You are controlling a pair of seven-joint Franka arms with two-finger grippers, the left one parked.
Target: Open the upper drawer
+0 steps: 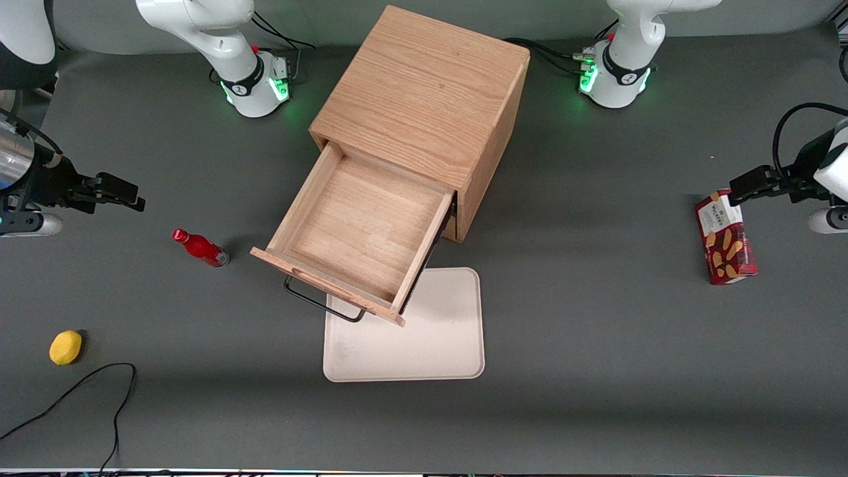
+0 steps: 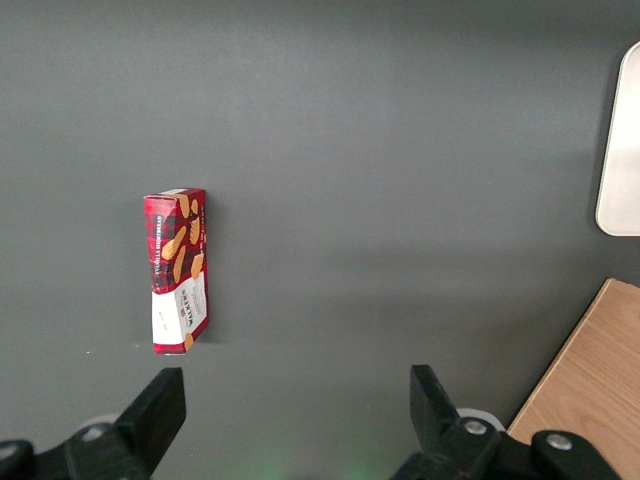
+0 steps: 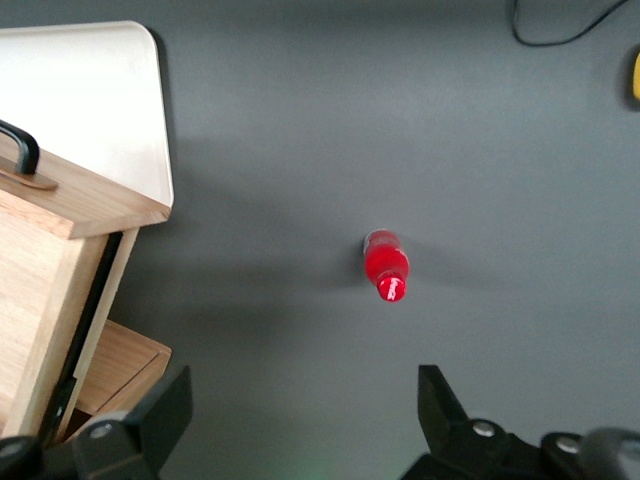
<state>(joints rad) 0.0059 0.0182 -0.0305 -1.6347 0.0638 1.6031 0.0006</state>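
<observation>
Out of the cabinet [image 1: 424, 93], the upper drawer [image 1: 358, 228] stands pulled open.
You'll find its front and black bar handle [image 1: 322, 306] overhanging the cream tray [image 1: 430, 344]. Your end effector [image 1: 122, 192] hovers toward the working arm's end of the counter [image 1: 596, 331], fingers spread, holding nothing, above the red bottle [image 3: 386, 268].

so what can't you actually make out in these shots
- Lower drawer: only a corner shows in the right wrist view; the open upper drawer covers it in the front view.
- Tray: partly hidden under the upper drawer's front.
- Box print: too small to read.
- Gripper: open, away from the drawer, its arm cut off by the front view's edge.
</observation>
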